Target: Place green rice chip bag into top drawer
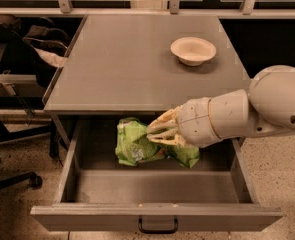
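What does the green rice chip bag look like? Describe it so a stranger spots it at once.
Find the grey table and its open top drawer below. Inside is the green rice chip bag, held in the jaws of the gripper. It is crumpled bright green foil, unlike the cream bowl on top.

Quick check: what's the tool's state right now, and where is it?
Tool: closed on the green rice chip bag, inside the open top drawer near its back.
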`<state>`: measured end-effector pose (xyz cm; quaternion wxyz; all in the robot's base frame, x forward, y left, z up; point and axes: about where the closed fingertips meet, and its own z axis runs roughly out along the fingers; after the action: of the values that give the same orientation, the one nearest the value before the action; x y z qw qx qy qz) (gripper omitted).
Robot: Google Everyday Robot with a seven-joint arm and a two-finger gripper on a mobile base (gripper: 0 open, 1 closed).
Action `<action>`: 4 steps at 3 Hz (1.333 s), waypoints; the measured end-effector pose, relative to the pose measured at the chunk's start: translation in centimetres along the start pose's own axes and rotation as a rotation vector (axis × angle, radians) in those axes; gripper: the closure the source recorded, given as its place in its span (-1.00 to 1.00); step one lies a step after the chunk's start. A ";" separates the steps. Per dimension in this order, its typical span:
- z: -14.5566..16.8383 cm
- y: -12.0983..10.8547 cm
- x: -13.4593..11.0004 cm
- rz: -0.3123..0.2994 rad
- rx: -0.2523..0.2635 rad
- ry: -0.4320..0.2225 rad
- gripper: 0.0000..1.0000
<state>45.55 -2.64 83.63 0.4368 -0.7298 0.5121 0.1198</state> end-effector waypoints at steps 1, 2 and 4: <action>0.0 0.0 0.0 0.000 0.000 0.000 1.00; 0.5 0.2 0.0 0.000 0.002 -0.023 1.00; 2.6 2.1 3.6 0.075 0.017 -0.077 1.00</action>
<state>46.04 -3.20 78.77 0.4578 -0.7011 0.5229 0.1598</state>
